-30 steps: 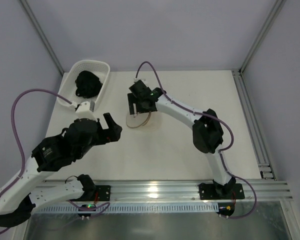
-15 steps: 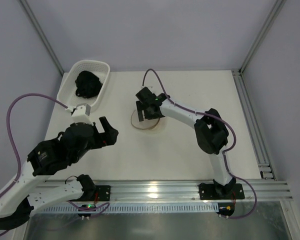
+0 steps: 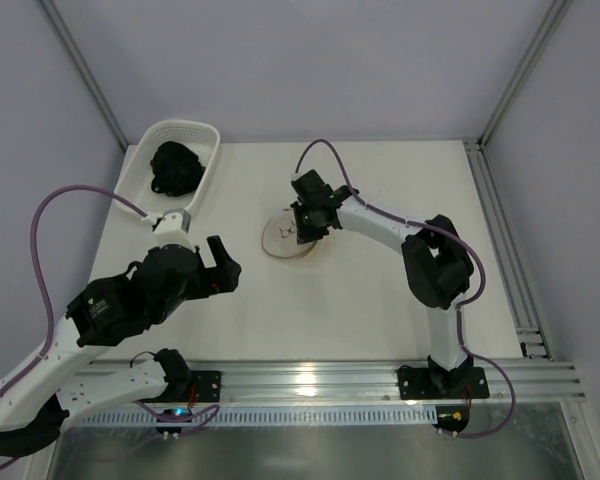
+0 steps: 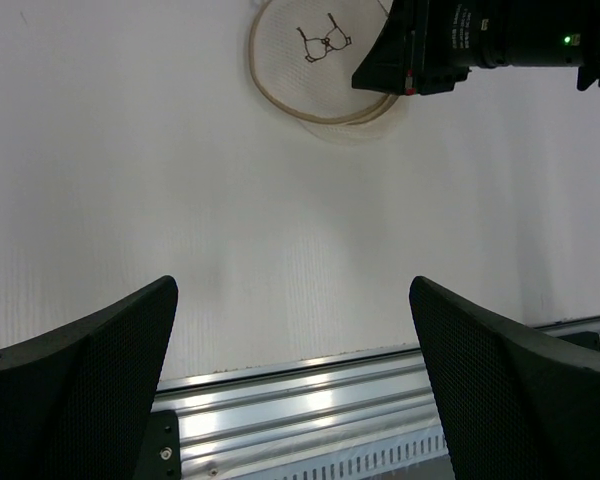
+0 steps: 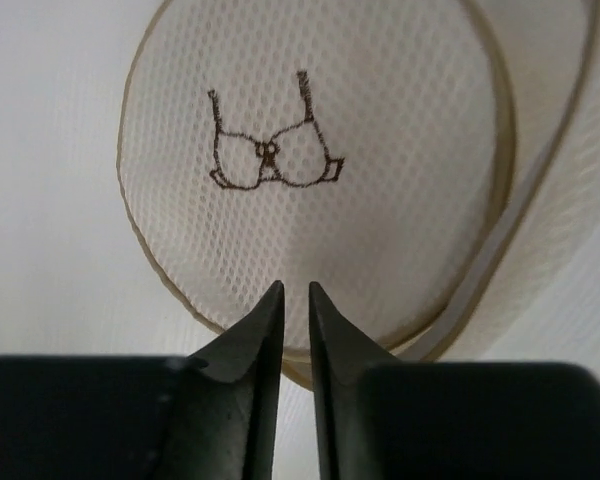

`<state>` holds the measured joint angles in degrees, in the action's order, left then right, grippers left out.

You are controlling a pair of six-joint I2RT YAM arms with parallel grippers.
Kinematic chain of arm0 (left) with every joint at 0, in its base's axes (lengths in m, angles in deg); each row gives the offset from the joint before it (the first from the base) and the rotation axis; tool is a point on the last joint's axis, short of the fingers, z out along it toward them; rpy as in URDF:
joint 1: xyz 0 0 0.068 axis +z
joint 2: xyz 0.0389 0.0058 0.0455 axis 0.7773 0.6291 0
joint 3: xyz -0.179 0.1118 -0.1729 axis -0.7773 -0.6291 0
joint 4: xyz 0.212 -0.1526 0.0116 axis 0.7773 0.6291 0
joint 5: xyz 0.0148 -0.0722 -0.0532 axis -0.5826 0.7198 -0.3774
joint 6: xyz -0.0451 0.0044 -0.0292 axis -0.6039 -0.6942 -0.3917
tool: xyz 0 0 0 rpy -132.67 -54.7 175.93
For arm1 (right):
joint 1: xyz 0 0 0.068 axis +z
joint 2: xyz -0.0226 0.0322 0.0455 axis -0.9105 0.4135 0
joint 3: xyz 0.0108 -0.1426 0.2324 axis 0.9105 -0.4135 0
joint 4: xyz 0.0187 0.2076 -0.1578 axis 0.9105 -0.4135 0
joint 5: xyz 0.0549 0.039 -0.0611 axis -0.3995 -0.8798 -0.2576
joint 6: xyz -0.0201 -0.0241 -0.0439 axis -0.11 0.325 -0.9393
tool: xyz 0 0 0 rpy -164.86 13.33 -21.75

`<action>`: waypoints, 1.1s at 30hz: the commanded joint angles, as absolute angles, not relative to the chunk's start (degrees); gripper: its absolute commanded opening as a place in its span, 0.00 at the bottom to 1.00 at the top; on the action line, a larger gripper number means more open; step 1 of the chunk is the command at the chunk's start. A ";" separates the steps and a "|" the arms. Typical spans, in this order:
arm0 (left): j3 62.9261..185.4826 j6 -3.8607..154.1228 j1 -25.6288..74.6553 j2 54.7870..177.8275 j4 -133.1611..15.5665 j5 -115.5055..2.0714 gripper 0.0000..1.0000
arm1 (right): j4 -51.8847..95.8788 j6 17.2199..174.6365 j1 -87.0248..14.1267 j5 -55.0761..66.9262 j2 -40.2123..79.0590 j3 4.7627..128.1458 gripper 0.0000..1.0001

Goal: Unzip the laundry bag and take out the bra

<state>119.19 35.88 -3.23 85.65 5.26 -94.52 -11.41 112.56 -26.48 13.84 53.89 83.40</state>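
The laundry bag (image 3: 283, 240) lies flat mid-table, a round white mesh pouch with a tan rim and a small bra drawing (image 5: 270, 150) on its top half (image 5: 320, 120); a second rim (image 5: 550, 130) juts out beside it. My right gripper (image 3: 300, 226) hangs over the bag's right edge. Its jaws are drawn to a thin slit (image 5: 295, 286) above the mesh near the rim; whether they pinch mesh is unclear. The bra (image 3: 175, 168), a black bundle, sits in the white basket. My left gripper (image 3: 225, 262) hovers wide open (image 4: 292, 290) left of the bag (image 4: 320, 60), holding nothing.
The white perforated basket (image 3: 206, 134) stands at the table's far left corner. An aluminium rail (image 3: 310, 375) runs along the near edge and another along the right side (image 3: 500, 240). The right arm's wrist (image 4: 480, 40) shows in the left wrist view.
My right gripper has moved slightly right over the bag and its jaws have narrowed from wide open to a slit. The left arm has drifted slightly.
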 commanded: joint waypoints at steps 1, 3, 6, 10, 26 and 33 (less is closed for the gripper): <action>118.48 34.86 -3.13 85.46 3.69 -95.56 0.99 | -5.98 112.40 -25.67 5.39 53.21 79.34 0.16; 118.48 34.94 -3.13 85.55 3.69 -95.48 0.99 | -7.71 112.84 -25.94 6.44 54.26 79.41 0.12; 118.66 34.94 -3.13 85.64 3.60 -95.56 1.00 | -12.10 113.28 -26.64 10.83 57.25 81.17 0.09; 118.83 34.94 -3.13 85.37 3.78 -95.48 1.00 | -14.14 116.79 -29.44 18.39 57.44 79.95 0.04; 118.74 34.50 -3.13 85.37 4.39 -93.72 1.00 | -18.09 120.75 -57.12 19.64 60.25 84.41 0.04; 117.69 34.86 -3.13 86.08 2.64 -90.74 0.99 | -21.87 119.80 -68.03 18.13 63.84 96.60 0.04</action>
<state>118.34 35.51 -3.23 85.48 5.11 -92.55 -18.66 120.31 -65.13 17.88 61.98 88.71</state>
